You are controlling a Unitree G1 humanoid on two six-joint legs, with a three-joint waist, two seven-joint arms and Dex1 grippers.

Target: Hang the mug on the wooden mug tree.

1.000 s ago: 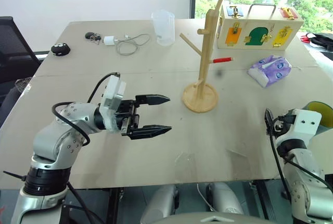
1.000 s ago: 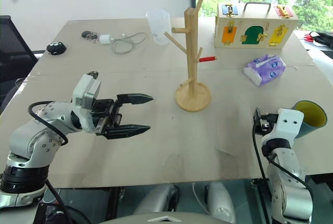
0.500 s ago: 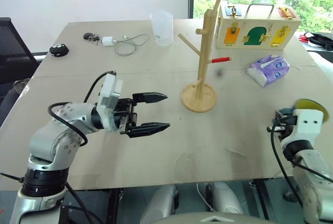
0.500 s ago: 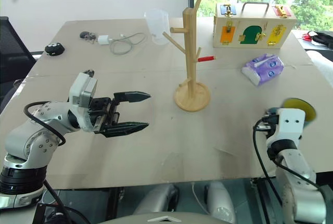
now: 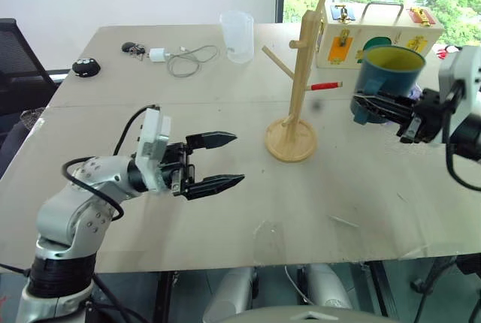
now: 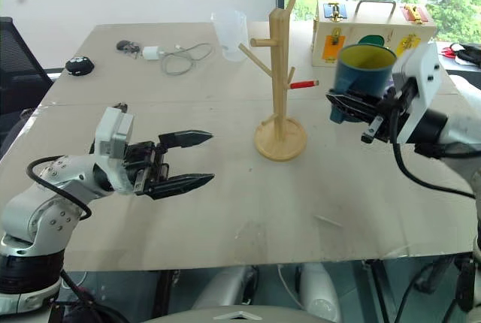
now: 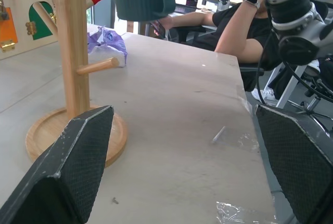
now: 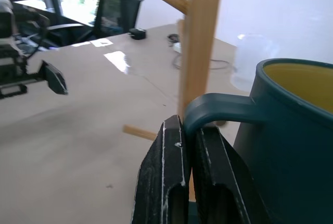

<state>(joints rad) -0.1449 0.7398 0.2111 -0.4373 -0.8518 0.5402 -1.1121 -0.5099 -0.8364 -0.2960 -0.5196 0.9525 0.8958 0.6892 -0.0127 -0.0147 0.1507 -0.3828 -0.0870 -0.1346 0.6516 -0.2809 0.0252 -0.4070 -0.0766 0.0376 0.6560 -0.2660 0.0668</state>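
The left tool (image 5: 222, 162) is hovering over the near part of the table (image 5: 316, 203) with its fingers spread wide and gripping nothing, apparently keeping clear of the work. Farther in, the right tool (image 8: 188, 146) is pinching the handle of the mug (image 6: 361, 71), holding it upright above the table, just right of the wooden mug tree (image 6: 279, 83), near the red-tipped peg (image 6: 302, 83). Gripping by the handle probably complicates hooking. Beyond, a clear cup (image 5: 237, 36) and a wooden box (image 5: 379, 26) are standing.

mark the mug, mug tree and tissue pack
mug (image 5: 387, 75), left eye view, teal outer wall.
mug tree (image 6: 279, 75), right eye view, upright post.
tissue pack (image 7: 106, 44), left wrist view, purple wrapper.
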